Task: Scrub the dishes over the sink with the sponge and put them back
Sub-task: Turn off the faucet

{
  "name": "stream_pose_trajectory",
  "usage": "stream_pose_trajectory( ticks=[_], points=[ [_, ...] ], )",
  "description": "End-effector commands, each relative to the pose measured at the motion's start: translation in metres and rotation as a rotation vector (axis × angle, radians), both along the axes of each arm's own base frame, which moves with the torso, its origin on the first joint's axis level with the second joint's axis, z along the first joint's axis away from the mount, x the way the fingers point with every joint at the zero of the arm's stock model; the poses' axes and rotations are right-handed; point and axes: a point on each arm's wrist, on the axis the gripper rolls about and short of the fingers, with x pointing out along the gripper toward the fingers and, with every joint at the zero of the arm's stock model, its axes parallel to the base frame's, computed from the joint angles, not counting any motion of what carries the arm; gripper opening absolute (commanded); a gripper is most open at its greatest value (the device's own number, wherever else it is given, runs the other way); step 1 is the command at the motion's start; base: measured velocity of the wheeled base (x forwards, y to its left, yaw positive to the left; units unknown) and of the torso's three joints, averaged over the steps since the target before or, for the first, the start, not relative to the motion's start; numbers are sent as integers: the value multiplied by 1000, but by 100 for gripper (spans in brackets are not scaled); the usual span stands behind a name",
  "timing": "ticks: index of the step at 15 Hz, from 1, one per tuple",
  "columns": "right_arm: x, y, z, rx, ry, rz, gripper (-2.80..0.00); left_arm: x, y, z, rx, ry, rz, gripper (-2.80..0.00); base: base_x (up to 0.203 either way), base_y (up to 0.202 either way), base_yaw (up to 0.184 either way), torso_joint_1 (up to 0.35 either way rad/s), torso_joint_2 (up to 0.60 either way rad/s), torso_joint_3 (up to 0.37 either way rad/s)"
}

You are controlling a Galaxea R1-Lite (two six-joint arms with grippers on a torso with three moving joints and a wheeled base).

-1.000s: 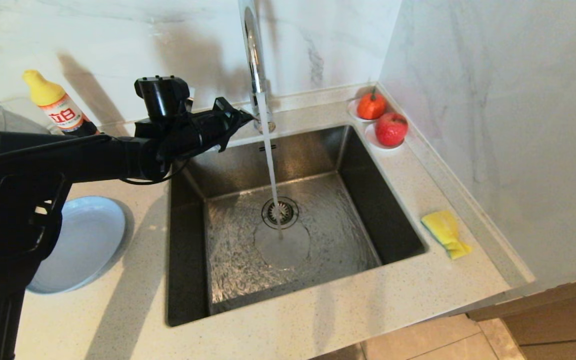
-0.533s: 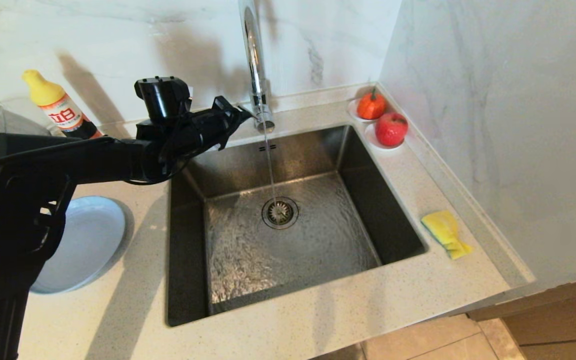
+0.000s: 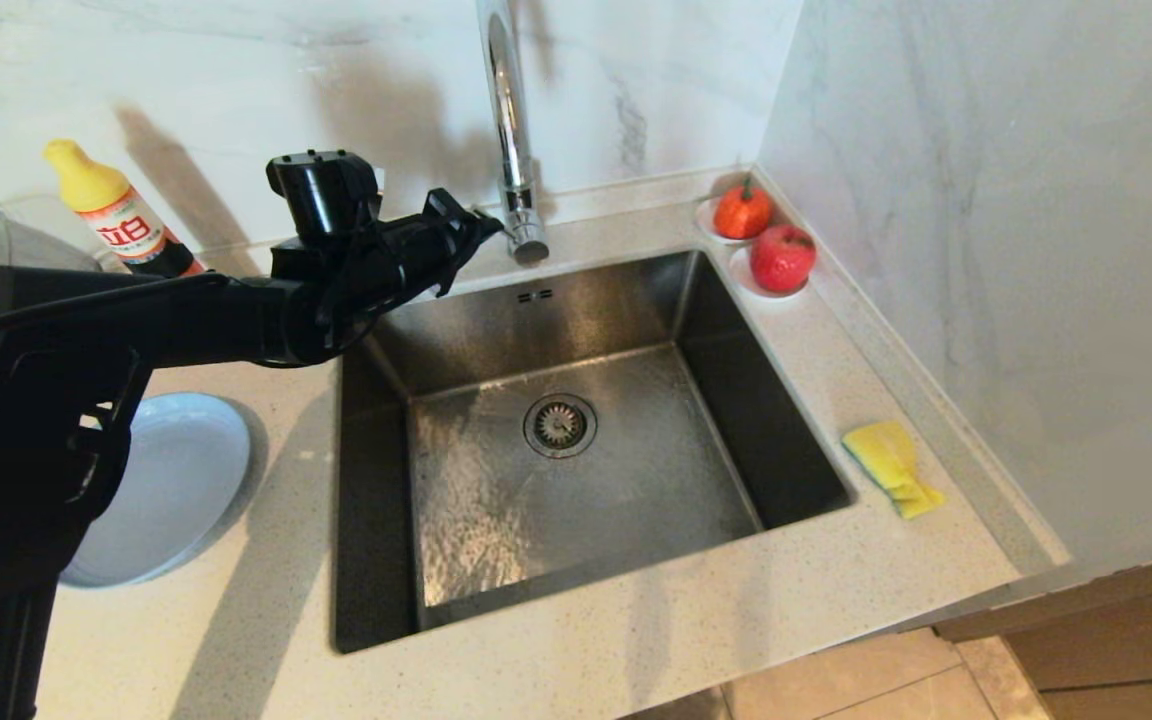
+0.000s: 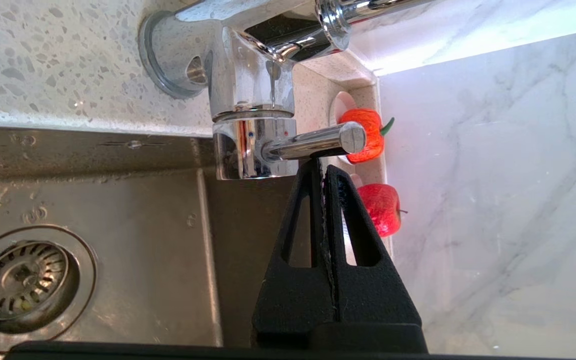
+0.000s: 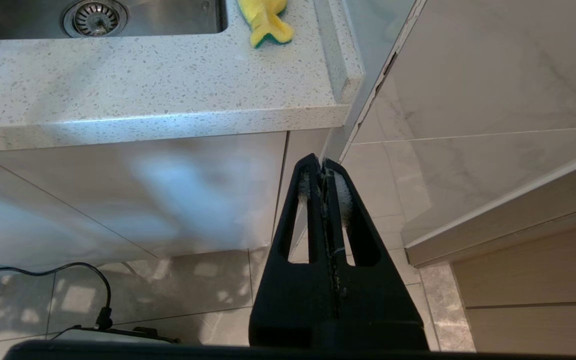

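The steel sink (image 3: 596,300) is wet, and no water runs from the chrome faucet (image 3: 506,120). My left gripper (image 3: 491,228) is shut and empty, its tip (image 4: 324,167) touching the underside of the faucet lever (image 4: 313,142). A grey-blue plate (image 3: 166,480) lies on the counter left of the sink, partly behind my left arm. The yellow sponge (image 3: 891,465) with a green layer lies on the counter right of the sink. My right gripper (image 5: 322,167) hangs shut and empty in front of the counter edge, out of the head view, with the sponge (image 5: 265,17) beyond it.
A yellow-capped detergent bottle (image 3: 116,215) and a clear glass jug (image 3: 26,235) stand at the back left. An orange fruit (image 3: 742,210) and a red apple (image 3: 782,257) sit in the back right corner. A marble wall (image 3: 986,250) closes off the right side.
The water stream from the faucet thinned and then stopped; the pool in the sink has drained. My left gripper stayed at the faucet lever.
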Motion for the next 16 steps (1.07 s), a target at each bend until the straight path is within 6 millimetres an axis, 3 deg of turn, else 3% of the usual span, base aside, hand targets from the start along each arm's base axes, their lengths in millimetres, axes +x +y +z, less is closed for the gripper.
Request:
stream_pose_trajectory(
  ticks=[1, 4, 6, 9, 12, 16],
  points=[
    [0, 0, 0, 0, -1, 0, -280, 2, 2, -1, -3, 2, 7, -280, 0, 0, 0, 0, 0, 0],
    [0, 0, 0, -1, -1, 1, -280, -4, 3, 8, -8, -11, -1, -280, 0, 0, 0, 0, 0, 0],
    [0, 0, 0, 0, -1, 1, -280, -22, 5, 25, -12, -18, -17, -280, 0, 0, 0, 0, 0, 0],
    [0, 0, 0, -1, -1, 1, -280, -64, 1, 47, -7, -19, -82, -280, 0, 0, 0, 0, 0, 0],
    [0, 0, 0, 1, -1, 1, -280, -106, 0, 48, 8, 23, -117, -280, 0, 0, 0, 0, 0, 0],
    [0, 0, 0, 0, 0, 1, -280, -181, 20, 70, 54, -41, -108, -280, 0, 0, 0, 0, 0, 0]
  ],
)
